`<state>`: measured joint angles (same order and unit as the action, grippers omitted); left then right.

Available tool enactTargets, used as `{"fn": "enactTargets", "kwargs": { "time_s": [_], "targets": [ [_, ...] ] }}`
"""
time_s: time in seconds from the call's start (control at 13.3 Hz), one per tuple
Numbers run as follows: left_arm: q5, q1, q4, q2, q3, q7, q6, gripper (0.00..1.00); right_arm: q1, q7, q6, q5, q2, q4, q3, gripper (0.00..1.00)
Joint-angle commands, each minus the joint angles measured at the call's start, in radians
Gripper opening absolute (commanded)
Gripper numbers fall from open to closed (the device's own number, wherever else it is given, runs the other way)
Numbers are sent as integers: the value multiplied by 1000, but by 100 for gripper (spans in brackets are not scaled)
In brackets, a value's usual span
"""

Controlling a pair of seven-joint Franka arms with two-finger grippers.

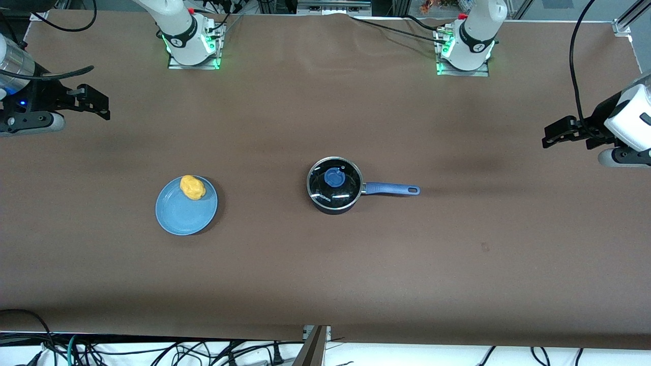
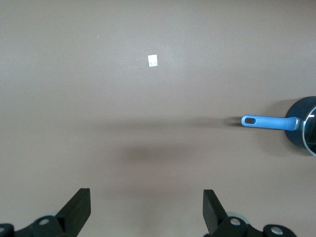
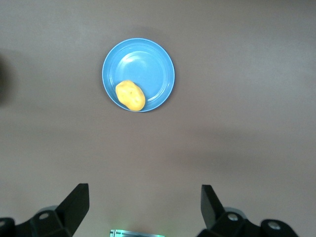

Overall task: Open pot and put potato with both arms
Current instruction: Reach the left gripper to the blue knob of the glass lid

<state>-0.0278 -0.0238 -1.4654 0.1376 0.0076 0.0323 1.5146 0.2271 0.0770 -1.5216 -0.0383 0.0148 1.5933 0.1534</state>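
The black pot (image 1: 333,208) stands mid-table with its glass lid (image 1: 342,192) on, a blue knob (image 1: 334,178) at the lid's centre. Its blue handle (image 1: 391,189) points toward the left arm's end of the table. The yellow-orange potato (image 1: 193,187) lies on a blue plate (image 1: 178,217) toward the right arm's end. My left gripper (image 1: 557,133) is open and empty over the table's left-arm end. Its wrist view shows the open gripper (image 2: 146,197), the handle (image 2: 266,121) and part of the pot (image 2: 302,123). My right gripper (image 1: 94,104) is open and empty over the right-arm end; its wrist view shows the gripper (image 3: 144,192), the plate (image 3: 148,61) and the potato (image 3: 130,95).
Brown table cover throughout. Both arm bases (image 1: 193,51) (image 1: 465,56) stand at the edge farthest from the front camera, lit green. A small white tag (image 2: 153,60) lies on the cover. Cables hang along the edge nearest the front camera.
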Motion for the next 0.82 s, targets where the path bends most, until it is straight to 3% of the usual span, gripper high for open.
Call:
{"fn": "enactTargets", "kwargs": {
  "time_s": [0.0, 0.38, 0.75],
  "targets": [
    [14, 5, -29, -29, -8, -11, 9, 100, -6, -2, 8, -2, 4, -18, -6, 100],
    [-23, -11, -33, -7, -29, 7, 22, 100, -6, -2, 8, -2, 4, -18, -6, 100],
    [-14, -44, -68, 72, -237, 403, 189, 100, -6, 1, 8, -2, 5, -18, -5, 100]
  ]
}}
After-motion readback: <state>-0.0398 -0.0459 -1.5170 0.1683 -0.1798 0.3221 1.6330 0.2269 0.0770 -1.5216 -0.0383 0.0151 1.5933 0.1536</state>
